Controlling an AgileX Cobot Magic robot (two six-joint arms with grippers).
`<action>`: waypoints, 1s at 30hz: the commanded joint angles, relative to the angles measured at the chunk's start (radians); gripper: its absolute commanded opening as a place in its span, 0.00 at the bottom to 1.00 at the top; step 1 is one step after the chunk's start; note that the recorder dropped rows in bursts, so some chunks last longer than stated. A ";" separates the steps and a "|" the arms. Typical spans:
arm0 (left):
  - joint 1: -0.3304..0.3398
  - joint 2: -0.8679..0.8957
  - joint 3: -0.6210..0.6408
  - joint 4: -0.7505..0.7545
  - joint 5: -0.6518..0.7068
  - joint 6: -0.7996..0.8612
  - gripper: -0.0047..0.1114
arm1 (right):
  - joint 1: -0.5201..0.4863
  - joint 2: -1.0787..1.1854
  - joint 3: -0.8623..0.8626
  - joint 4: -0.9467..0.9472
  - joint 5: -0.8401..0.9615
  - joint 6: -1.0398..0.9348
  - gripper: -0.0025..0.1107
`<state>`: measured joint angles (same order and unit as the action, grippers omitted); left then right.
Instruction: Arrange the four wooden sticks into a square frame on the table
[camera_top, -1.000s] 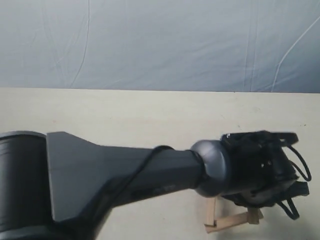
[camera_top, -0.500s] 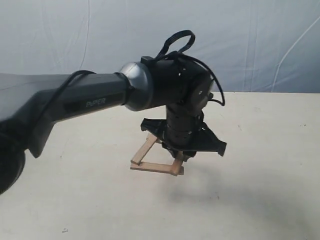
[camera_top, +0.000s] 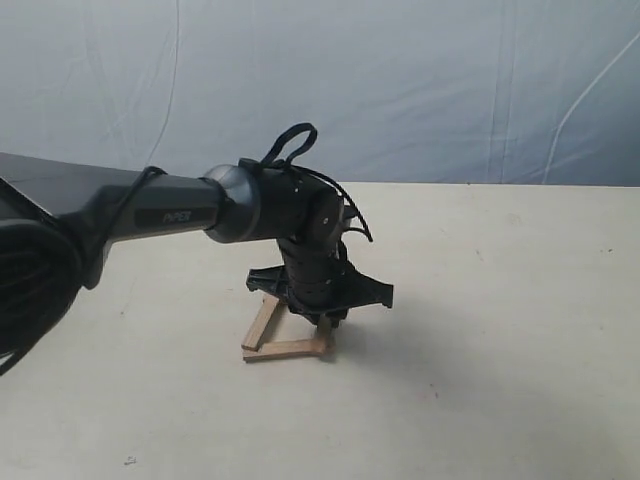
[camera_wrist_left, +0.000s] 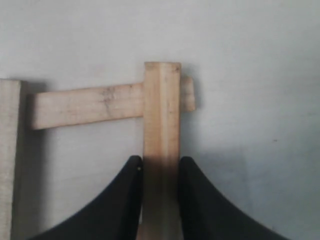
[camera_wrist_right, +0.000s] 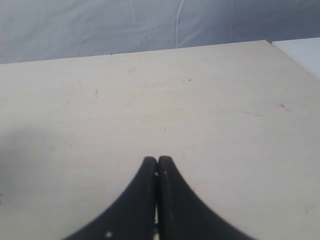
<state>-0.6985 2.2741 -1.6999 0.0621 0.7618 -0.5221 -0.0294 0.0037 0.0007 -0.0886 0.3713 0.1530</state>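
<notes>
Currently, the left arm (camera_top: 170, 215) reaches in from the left over the pale worktop (camera_top: 500, 300) and points the left pincer (camera_top: 325, 318) straight down onto the partly built square frame (camera_top: 250, 351). The frame sits a little left of the worktop's middle. In the left wrist view the two black fingers (camera_wrist_left: 125, 205) stand narrow, one against each long edge of the held stick (camera_wrist_left: 161, 115), so the pincer grips that strip across its width. The free end of the held stick lies over one end of a crossing stick (camera_wrist_left: 85, 106), whose tip shows just past it on the other side. The two meet at roughly a right angle. A third strip, the edge stick (camera_wrist_left: 9, 160), runs parallel to the held stick at the border of that view. A narrow shadowed gap appears between it and the other end of the crossing stick, and whether they touch cannot be told. In the exterior view the left stick (camera_top: 262, 322) runs from the near left corner of the frame away toward the far side. The near stick (camera_top: 288, 349) runs rightward from that same corner to a point beneath the pincer, and the two strips touch at the corner. The pincer body hides the right and far sides of the frame, so the fourth strip cannot be confirmed there. The right pincer (camera_wrist_right: 157, 162) hovers above the worktop with its fingers pressed together and nothing between them.
</notes>
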 joint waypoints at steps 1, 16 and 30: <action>0.001 -0.004 0.005 -0.001 -0.007 -0.024 0.14 | -0.005 -0.004 -0.001 -0.003 -0.008 -0.001 0.01; 0.032 -0.168 -0.011 0.085 0.060 -0.015 0.04 | -0.005 -0.004 -0.001 -0.003 -0.008 -0.001 0.01; 0.404 -1.005 0.824 -0.021 -0.316 0.159 0.04 | -0.005 -0.004 -0.001 -0.003 -0.008 -0.001 0.01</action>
<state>-0.3035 1.3903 -0.9844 0.0677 0.5441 -0.3665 -0.0294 0.0037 0.0007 -0.0886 0.3713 0.1530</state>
